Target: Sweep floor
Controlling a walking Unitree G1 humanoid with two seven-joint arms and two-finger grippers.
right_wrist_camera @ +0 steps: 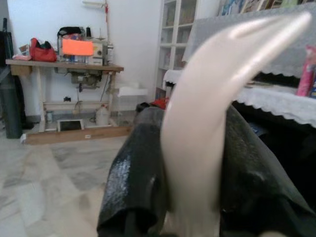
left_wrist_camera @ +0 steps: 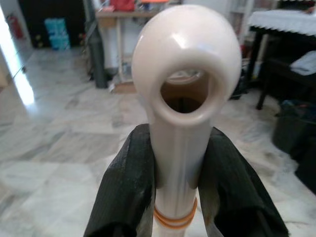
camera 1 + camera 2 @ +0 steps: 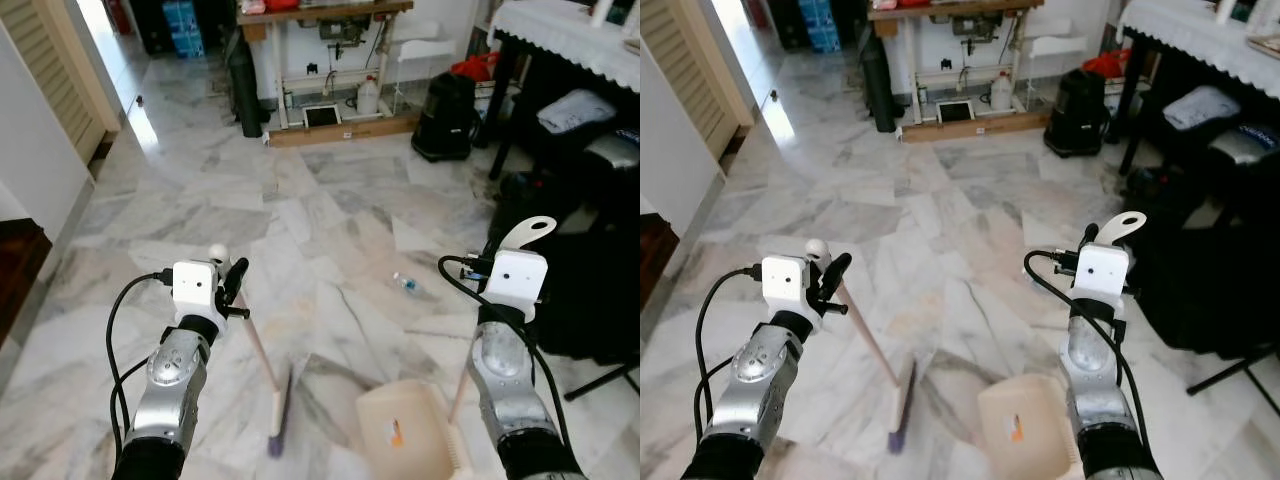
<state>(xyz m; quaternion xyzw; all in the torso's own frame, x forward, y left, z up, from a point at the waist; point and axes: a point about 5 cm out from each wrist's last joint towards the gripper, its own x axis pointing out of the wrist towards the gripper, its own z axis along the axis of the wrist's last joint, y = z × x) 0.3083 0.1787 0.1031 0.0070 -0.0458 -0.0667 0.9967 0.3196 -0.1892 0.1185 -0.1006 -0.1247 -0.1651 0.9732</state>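
Marble floor [image 3: 300,200], grey-veined and glossy. Left gripper [image 2: 180,182] clamped on the broom [image 3: 262,352], bristles down just beside the dustpan [image 3: 405,430]. Right gripper [image 1: 192,197] clamped on the dustpan's upright handle. Small bit of litter [image 3: 404,284] lying ahead, apart from both. Risk: smooth handle twisting in the grip, bristles flicking litter away over slick tile.

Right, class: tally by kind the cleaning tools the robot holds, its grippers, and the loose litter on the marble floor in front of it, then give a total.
Brooms: 1, the broom in the left gripper
Dustpans: 1, the dustpan in the right gripper
Grippers: 2
Litter on the floor: 1, a small scrap
Total: 5
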